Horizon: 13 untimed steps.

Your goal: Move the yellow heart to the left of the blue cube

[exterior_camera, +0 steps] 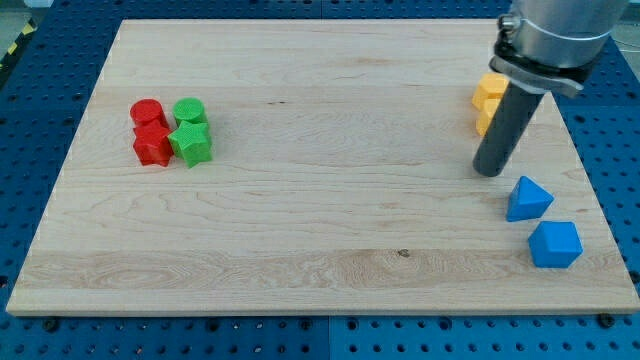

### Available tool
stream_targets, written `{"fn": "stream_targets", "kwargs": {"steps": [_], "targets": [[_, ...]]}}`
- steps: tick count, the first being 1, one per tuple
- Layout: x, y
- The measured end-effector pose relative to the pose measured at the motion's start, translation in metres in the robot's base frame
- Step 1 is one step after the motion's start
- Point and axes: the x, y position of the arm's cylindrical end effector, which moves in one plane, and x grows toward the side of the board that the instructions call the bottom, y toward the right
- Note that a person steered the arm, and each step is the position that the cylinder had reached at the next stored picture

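Toward the board's (300,60) left edge sits a tight cluster of four blocks: a red cylinder (147,112) and a green cylinder (189,111) side by side, with a red star (152,145) and a green star (191,144) touching just below them. Near the bottom right corner lies the blue cube (555,244), with a blue triangular block (527,199) just above it, close but apart. Two yellow blocks sit one just behind the other near the right edge, upper part; the rod hides their right sides, so which is the yellow heart (489,90) cannot be told for sure. My tip (490,172) rests on the wood just below them, above and left of the blue triangular block. There are no jaws to report.
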Motion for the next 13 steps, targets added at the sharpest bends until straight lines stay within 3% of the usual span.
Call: {"fn": "stream_targets", "kwargs": {"steps": [5,6,8,11,12,13], "targets": [[0.036,0.029],[0.002,0.028],[-0.007,0.028],[-0.071,0.071],[-0.105,0.058],[-0.107,0.039]]}}
